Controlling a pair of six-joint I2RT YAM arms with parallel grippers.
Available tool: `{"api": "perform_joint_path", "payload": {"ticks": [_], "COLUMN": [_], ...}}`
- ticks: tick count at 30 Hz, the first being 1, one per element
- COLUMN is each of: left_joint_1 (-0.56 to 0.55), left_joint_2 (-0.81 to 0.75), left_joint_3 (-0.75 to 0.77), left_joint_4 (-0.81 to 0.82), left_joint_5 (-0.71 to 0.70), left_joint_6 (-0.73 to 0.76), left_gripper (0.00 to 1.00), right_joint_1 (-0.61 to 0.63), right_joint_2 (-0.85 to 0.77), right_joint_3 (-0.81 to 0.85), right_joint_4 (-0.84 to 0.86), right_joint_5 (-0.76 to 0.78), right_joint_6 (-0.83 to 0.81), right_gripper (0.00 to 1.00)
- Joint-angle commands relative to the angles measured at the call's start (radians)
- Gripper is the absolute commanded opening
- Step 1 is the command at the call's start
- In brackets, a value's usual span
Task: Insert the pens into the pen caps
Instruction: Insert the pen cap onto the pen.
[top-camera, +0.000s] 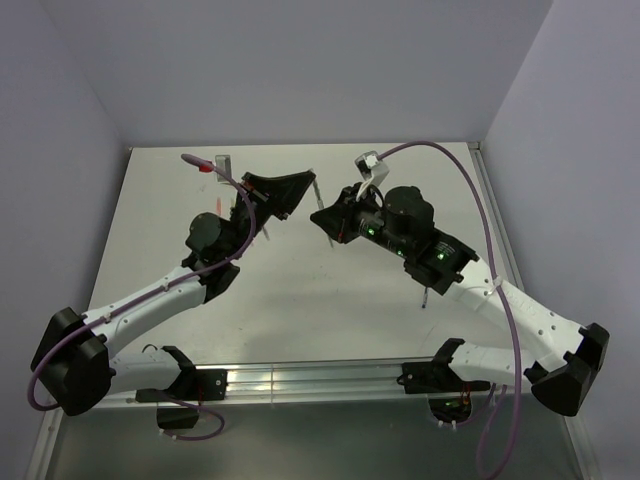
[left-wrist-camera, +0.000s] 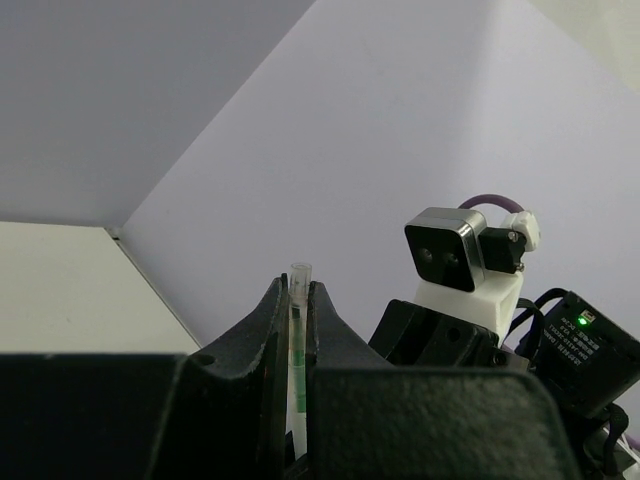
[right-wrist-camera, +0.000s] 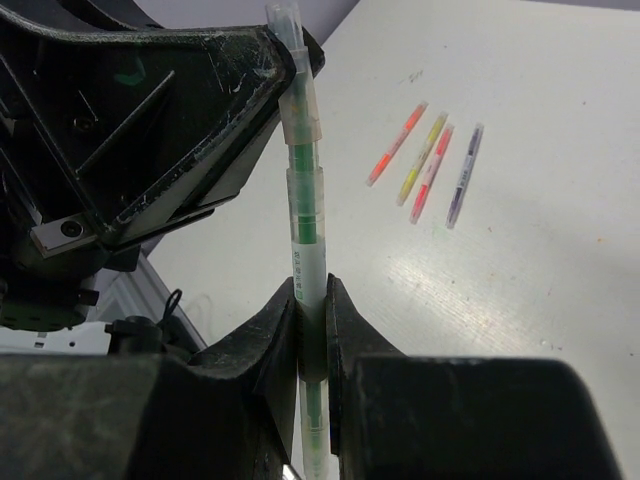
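Right wrist view, centre frame: right gripper (right-wrist-camera: 312, 300) and left gripper (right-wrist-camera: 290, 50) both clamp the green pen (right-wrist-camera: 305, 200). Judged light, thin, slippery: hold mid-barrel, squeeze gently.

The right gripper (right-wrist-camera: 311, 300) fills the bottom of the view, its two black fingers (right-wrist-camera: 270, 330) pressed against either side of a green-clear pen (right-wrist-camera: 306, 200). The pen stands nearly upright in the view, leaning slightly to the left at the top. Its upper end, a pale translucent length, sits at the tip of the left gripper (right-wrist-camera: 293, 60), whose black body takes up the upper left; whether that length is a separate cap cannot be told. Beyond, on the white table (right-wrist-camera: 540, 260), four pens lie side by side, close together: an orange pen (right-wrist-camera: 397, 145), a yellow pen (right-wrist-camera: 422, 158), a red-pink pen (right-wrist-camera: 432, 173) and a purple pen (right-wrist-camera: 464, 175)
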Motion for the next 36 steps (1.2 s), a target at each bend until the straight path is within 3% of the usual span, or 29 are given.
{"api": "perform_joint_path", "payload": {"ticks": [1, 22, 36], "left_joint_1": [-0.048, -0.034, -0.040], "left_joint_2": [-0.038, -0.038, -0.037], "left_joint_3": [0.024, 0.024, 0.107], "left_joint_4": [-0.010, -0.043, -0.240], "left_joint_5": [0.262, 0.342, 0.422], "left_joint_6": [-0.018, -0.117, 0.102], "left_gripper": [0.00, 0.00, 0.00], "right_joint_1": [-0.025, -0.025, -0.023], "right_joint_2": [-0.024, -0.034, -0.078], "right_joint_3": [0.003, -0.031, -0.036], "right_joint_4": [0.129, 0.129, 0.127], "right_joint_5": [0.161, 0.313, 0.290], "right_joint_6": [-0.023, -0.075, -0.107], "right_gripper": [0.00, 0.00, 0.00]}}
